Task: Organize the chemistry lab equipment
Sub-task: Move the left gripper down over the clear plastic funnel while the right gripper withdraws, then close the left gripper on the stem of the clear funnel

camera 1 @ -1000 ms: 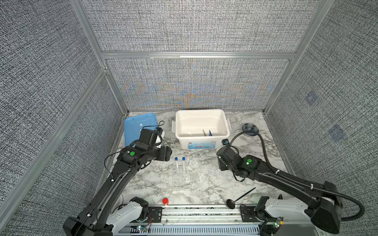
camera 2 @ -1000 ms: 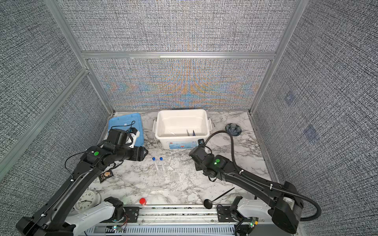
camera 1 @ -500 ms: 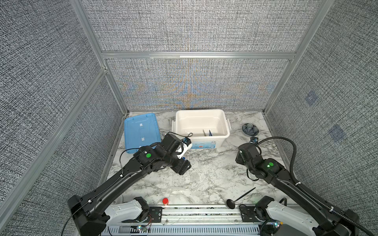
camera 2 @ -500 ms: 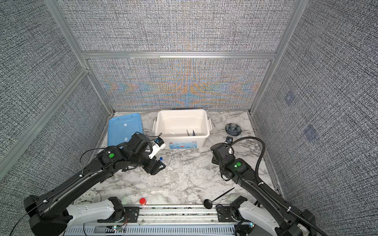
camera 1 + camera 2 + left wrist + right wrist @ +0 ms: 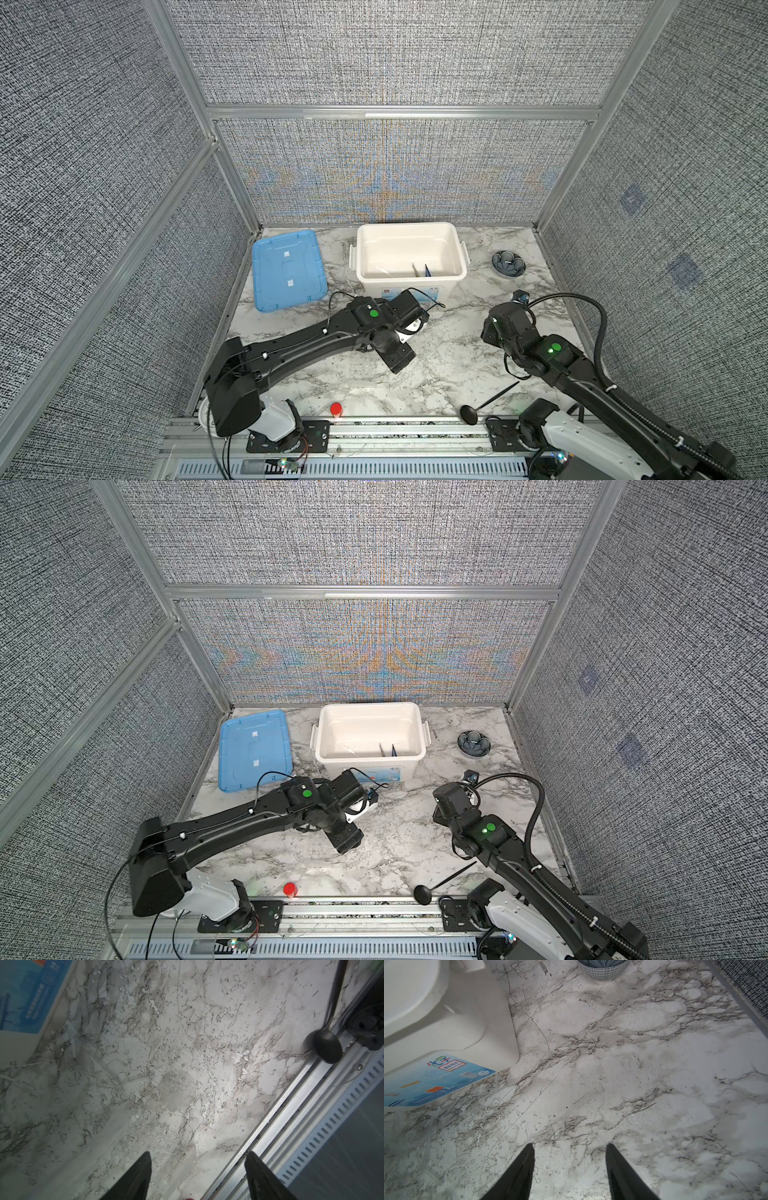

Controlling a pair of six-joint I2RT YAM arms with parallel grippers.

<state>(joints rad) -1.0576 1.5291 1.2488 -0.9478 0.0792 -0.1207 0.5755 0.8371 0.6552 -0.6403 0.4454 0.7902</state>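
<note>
Silver tweezers (image 5: 415, 269) and dark blue forceps (image 5: 428, 270) lie in the white bin (image 5: 409, 232), as does a thin clear dropper (image 5: 382, 271). My left gripper (image 5: 400, 359) (image 5: 347, 842) reaches over the middle of the table, pointing nearly straight down. In the left wrist view the left gripper (image 5: 198, 1155) is open. A corner of the clear rack (image 5: 166, 1142) lies just ahead, between the fingertips, untouched. Past it lie a clear round disc (image 5: 177, 1089) and a clear rod (image 5: 137, 1079). My right gripper (image 5: 496, 332) (image 5: 570, 1146) is open over bare marble, a clear strip (image 5: 588, 1097) ahead.
A blue lid (image 5: 289, 270) lies flat left of the bin. The grey-blue flower dish (image 5: 508, 264) (image 5: 602, 968) stands back right. A black ladle (image 5: 469, 413) (image 5: 327, 1047) rests at the front rail, and a red button (image 5: 336, 408) sits at the front edge. The left arm hides the table under it.
The left arm swung from beside the blue lid to the table's middle, covering where two blue-capped tubes stood. The right arm drew back to the right.
</note>
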